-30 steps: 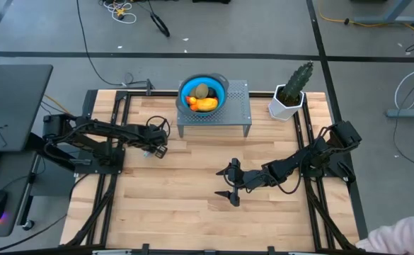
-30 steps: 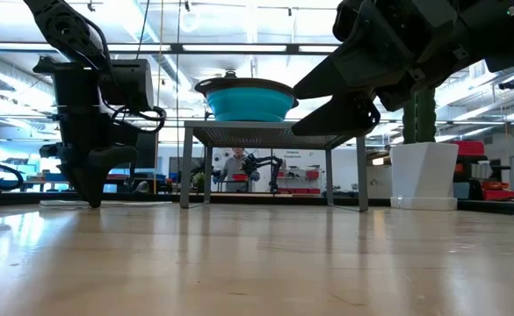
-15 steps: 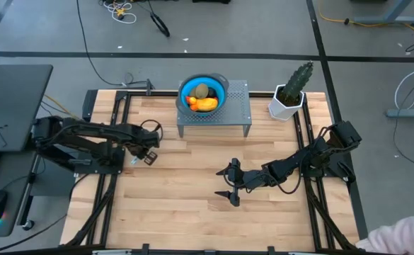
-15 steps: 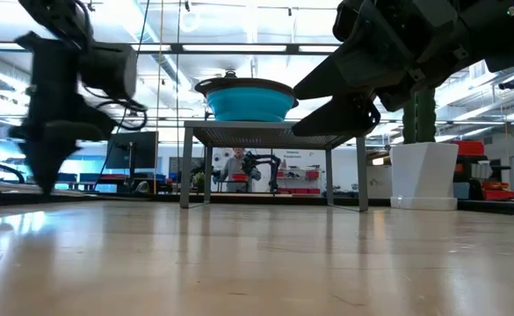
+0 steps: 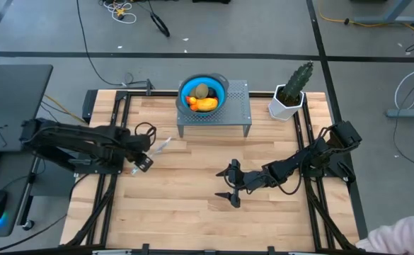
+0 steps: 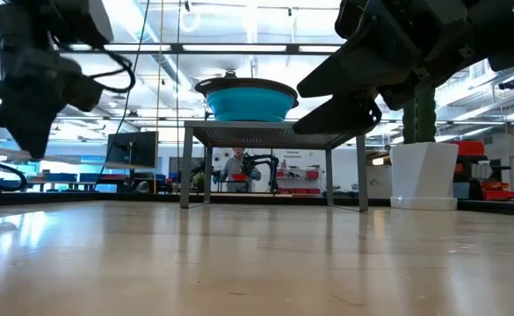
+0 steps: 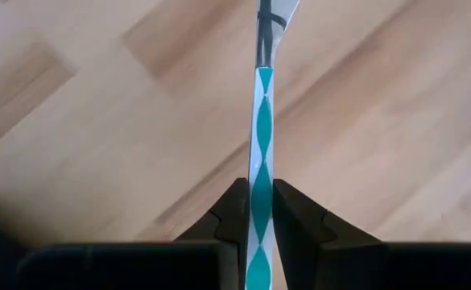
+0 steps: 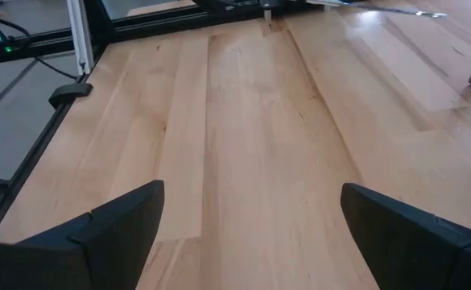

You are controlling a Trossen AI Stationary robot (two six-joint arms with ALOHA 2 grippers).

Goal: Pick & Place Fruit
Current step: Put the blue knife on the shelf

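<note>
The fruit lies in a blue bowl (image 5: 182,91) on a grey perforated stand (image 5: 238,108) at the table's far middle: a yellow-orange oblong (image 5: 206,104), an olive-brown oval (image 5: 202,89), an orange-red ball (image 5: 190,100) and a dark purple ball (image 5: 212,93). My left gripper (image 5: 141,161) is near the table's left edge, shut on a slim white-and-teal stick (image 5: 163,144). My right gripper (image 5: 229,183) hangs open over the middle of the table, touching nothing. The low view shows the bowl (image 6: 243,98) from the side, with the fruit hidden. My left gripper (image 7: 262,189) pinches the stick's patterned shaft (image 7: 261,173) between its two fingers, which lie along it. The stick runs straight out ahead of the fingers to its shiny silver tip (image 7: 265,24), pointing toward the stand. The low view shows the gripper (image 6: 30,140) above the table.
A green cactus in a white pot (image 5: 289,99) stands at the far right corner, beside the stand. Bare wood stretches between the two arms and toward the near edge. Black frame rails run along both sides. A pale sleeve (image 5: 405,237) shows at the near right corner.
My left gripper has drawn back from beside the stand toward the table's left and near edges and has risen, carrying the stick with it. My right arm has kept still.
</note>
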